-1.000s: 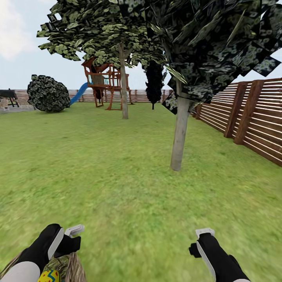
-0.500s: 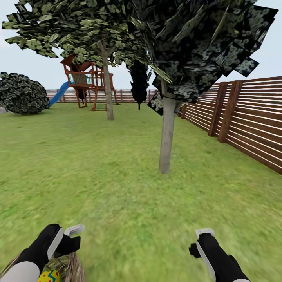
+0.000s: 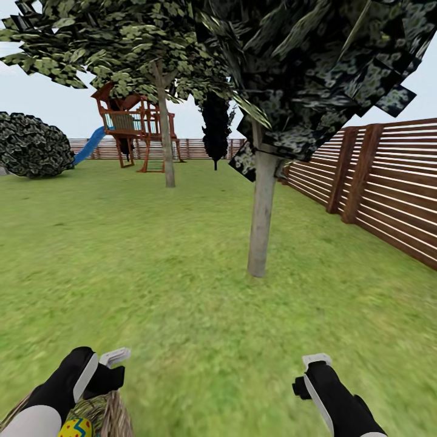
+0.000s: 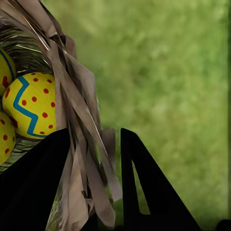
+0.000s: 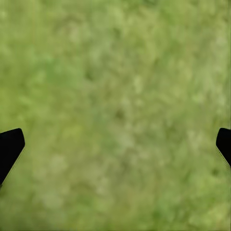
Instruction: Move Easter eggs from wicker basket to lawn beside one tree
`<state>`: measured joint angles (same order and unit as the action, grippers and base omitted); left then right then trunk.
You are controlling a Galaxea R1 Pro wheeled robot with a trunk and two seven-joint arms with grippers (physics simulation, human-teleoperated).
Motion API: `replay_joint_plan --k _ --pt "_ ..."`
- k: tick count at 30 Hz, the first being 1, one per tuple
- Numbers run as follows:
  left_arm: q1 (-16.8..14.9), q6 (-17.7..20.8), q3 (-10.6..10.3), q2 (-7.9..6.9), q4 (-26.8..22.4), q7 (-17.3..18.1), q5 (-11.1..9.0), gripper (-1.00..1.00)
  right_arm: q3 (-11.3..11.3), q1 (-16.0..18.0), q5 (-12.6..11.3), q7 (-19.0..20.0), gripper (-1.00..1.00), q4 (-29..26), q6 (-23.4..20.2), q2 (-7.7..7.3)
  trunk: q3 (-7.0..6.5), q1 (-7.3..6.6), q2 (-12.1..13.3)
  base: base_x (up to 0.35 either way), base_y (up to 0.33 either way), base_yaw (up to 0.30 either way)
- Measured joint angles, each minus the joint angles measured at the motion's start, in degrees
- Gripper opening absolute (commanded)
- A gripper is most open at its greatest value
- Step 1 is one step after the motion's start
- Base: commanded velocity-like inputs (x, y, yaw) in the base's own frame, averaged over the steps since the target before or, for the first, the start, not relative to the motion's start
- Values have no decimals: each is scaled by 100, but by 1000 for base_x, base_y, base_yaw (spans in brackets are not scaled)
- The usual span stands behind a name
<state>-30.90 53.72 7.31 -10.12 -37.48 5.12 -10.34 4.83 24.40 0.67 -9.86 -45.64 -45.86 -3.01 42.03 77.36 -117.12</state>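
Two arms held low: left pincer (image 4: pixel 94 192) grips wicker basket (image 4: pixel 79 144); right pincer (image 5: pixel 115 144) wide.

Left gripper (image 4: pixel 94 192) fingers (image 4: pixel 144 192) are pinched onto something; right gripper (image 5: pixel 115 144) fingers (image 5: pixel 9 147) spread wide, holding nothing.

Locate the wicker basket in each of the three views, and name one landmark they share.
Head view: the wicker basket sits at the bottom left corner, under the left gripper.
Left wrist view: its woven wall runs down the left half, pinched between the fingers, with Easter eggs inside.
Right wrist view: not in it.
Shared landmark: the lawn.
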Motion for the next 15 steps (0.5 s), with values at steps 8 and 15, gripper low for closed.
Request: replay_joint_plan --k 8,15 --pt "0 0 -5 16 0 -2 12 -100 0 0 -16 1 100 0 -1 -1 0 0 0 348 0 0" --pt "-2 -2 -8 24 3 -1 2 -100 9 -2 -35 2 100 -3 3 5 -13 0 0 348 0 -238"
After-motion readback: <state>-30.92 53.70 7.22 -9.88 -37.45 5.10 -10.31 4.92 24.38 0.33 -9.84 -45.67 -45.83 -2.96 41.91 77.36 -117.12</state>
